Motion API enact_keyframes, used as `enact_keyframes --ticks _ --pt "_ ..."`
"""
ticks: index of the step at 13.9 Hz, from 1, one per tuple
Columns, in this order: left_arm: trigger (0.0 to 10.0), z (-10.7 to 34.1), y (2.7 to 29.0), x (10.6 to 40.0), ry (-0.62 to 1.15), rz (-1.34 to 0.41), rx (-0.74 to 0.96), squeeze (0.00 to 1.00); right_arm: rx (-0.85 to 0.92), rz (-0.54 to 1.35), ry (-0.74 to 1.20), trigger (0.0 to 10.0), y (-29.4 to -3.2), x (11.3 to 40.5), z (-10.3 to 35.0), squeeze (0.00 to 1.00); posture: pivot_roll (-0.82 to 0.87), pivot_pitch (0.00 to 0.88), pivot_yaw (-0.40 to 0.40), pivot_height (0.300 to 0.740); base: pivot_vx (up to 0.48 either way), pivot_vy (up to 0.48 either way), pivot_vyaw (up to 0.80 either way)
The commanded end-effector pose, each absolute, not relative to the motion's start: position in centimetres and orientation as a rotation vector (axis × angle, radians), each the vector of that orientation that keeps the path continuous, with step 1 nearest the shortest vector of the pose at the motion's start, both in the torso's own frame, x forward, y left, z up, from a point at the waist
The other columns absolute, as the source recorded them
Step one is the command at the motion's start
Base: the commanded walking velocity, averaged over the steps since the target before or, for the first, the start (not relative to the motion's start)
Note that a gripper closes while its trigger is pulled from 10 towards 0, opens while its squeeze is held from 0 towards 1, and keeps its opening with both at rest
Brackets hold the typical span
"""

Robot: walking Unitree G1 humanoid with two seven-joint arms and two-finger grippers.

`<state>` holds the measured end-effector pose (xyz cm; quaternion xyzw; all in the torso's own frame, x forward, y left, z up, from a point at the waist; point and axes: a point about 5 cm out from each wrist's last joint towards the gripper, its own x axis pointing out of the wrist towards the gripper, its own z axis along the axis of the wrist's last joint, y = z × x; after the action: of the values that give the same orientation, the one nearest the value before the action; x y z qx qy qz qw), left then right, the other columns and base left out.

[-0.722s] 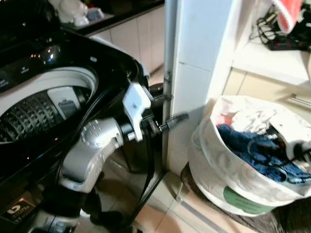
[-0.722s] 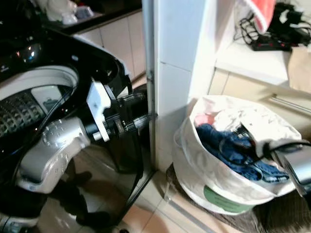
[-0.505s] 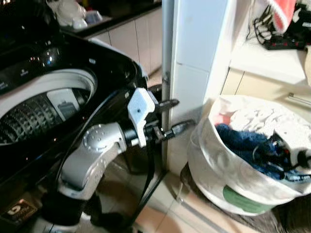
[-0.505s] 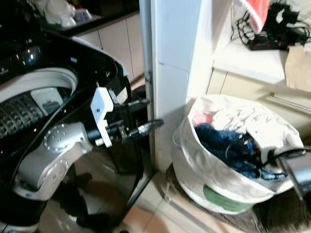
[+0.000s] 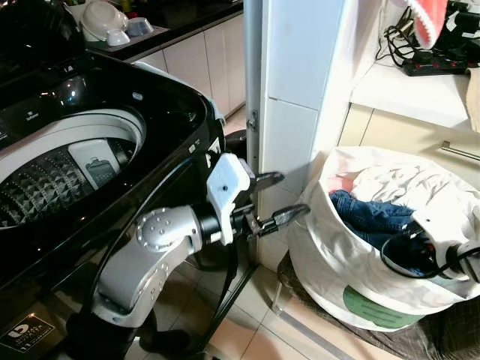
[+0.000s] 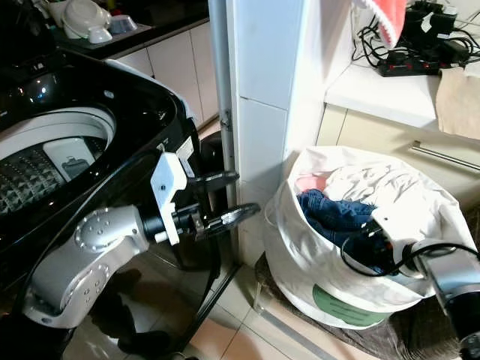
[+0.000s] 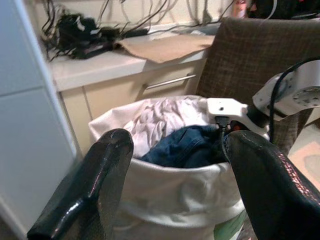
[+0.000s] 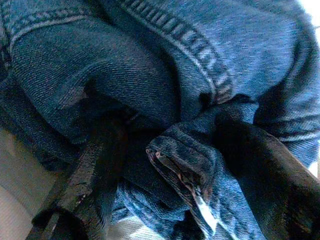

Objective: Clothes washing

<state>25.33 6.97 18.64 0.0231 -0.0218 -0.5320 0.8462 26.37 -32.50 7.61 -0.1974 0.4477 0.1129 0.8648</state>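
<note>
We see a black top-loading washing machine (image 5: 112, 97) on the left with its lid up and its ribbed metal drum (image 5: 52, 180) exposed. To the right of a white tiled pillar (image 5: 300, 97) a white fabric laundry bag (image 5: 352, 262) stands on a brown fabric-covered chair, holding a blue denim garment (image 5: 371, 217) with white clothes (image 5: 390, 184) and a bit of pink cloth behind it. Our left gripper (image 5: 274, 202) hangs in the air between the washer's front corner and the bag, just in front of the pillar, its two long black fingers spread wide with nothing between them; in the left wrist view the fingers (image 7: 95, 185) frame the bag (image 7: 165, 200) and the denim (image 7: 185, 147) beyond. Our right gripper (image 6: 379, 251) is down inside the bag, pushed into the denim at the bag's near right side. In the right wrist view its fingers (image 8: 90, 170) are open and sunk into the folds of the denim garment (image 8: 165, 75), with a hem fold lying between them; they have not closed on it. On the white shelf (image 5: 420, 90) behind the bag lies a black power strip (image 5: 435, 64) with tangled cables, and white bowls (image 5: 105, 19) sit on the dark counter beyond the washer.
</note>
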Motion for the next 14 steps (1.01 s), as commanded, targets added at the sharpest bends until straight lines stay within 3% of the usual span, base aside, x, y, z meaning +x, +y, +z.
enact_keyframes --ticks 1,2,3,6,14 --pt "10.0 18.9 7.0 25.2 -0.045 -1.121 0.068 0.0 -0.432 0.255 0.929 10.0 -32.3 26.8 7.7 0.0 -0.08 0.0 0.074 0.74 0.0 0.0 0.0" --pt "10.0 18.9 7.0 25.0 -0.038 -1.136 0.064 0.0 -0.432 0.256 0.928 2.2 -32.3 26.8 7.7 0.0 -0.08 0.0 0.074 0.74 0.0 0.0 0.0" --pt "10.0 18.8 7.0 24.8 -0.03 -1.159 0.058 0.0 -0.433 0.258 0.93 0.0 -32.3 26.8 7.7 0.0 -0.08 0.0 0.074 0.74 0.0 0.0 0.0" --pt "10.0 18.4 7.0 23.7 0.013 -1.237 0.044 0.0 -0.436 0.277 0.931 0.0 -32.5 26.9 7.7 0.0 -0.08 0.0 0.071 0.74 0.0 0.0 0.0" --pt "10.0 18.3 6.9 23.6 0.031 -1.247 0.048 0.0 -0.434 0.268 0.925 0.0 -33.1 27.2 8.0 0.0 -0.09 0.0 0.075 0.74 0.0 0.0 0.0"
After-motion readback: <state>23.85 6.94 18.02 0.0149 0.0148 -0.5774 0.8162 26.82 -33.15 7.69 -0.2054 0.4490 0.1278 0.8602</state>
